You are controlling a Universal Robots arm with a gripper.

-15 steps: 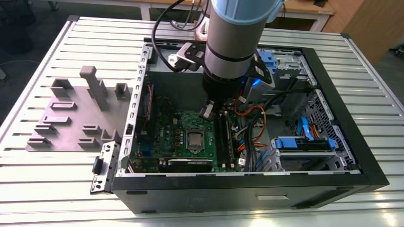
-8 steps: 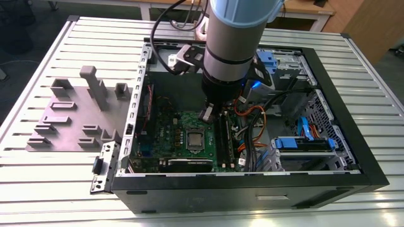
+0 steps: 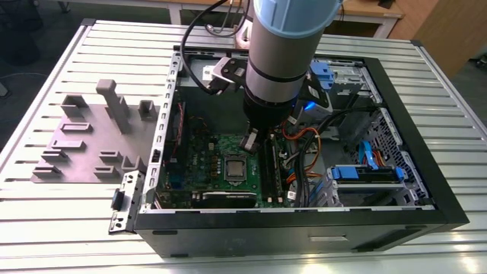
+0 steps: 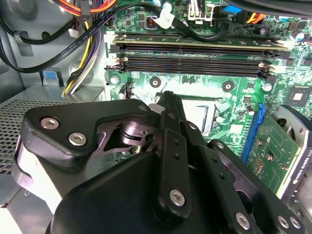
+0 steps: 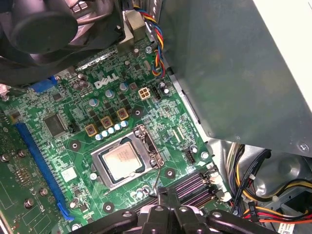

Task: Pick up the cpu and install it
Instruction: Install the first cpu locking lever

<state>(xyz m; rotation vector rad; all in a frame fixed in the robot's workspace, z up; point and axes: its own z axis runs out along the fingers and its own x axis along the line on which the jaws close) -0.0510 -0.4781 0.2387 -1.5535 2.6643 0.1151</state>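
Inside the open black computer case [image 3: 396, 142], the green motherboard [image 3: 205, 171] lay flat with the silver rectangular socket frame [image 5: 127, 163] near its middle. The small flat square cpu with its silvery-grey metal top [image 5: 120, 161] sat within that frame in the first wrist view, and appeared in the exterior view [image 3: 235, 168] as a pale square on the board. The gripper [image 3: 250, 141] hung just above the board, near the socket, on the side towards the 2 dark memory slots [image 4: 195, 56]. Its fingertips appeared drawn together with nothing visible between them, though a thin metal lever [image 5: 157, 178] ran from the frame towards them; whether they touched it could not be told. Judged from this, the chip was already seated and the step in hand concerned securing the socket. Any further motion would call for fine vertical control and clearance from the bundled cables [image 3: 304, 154] beside the arm.
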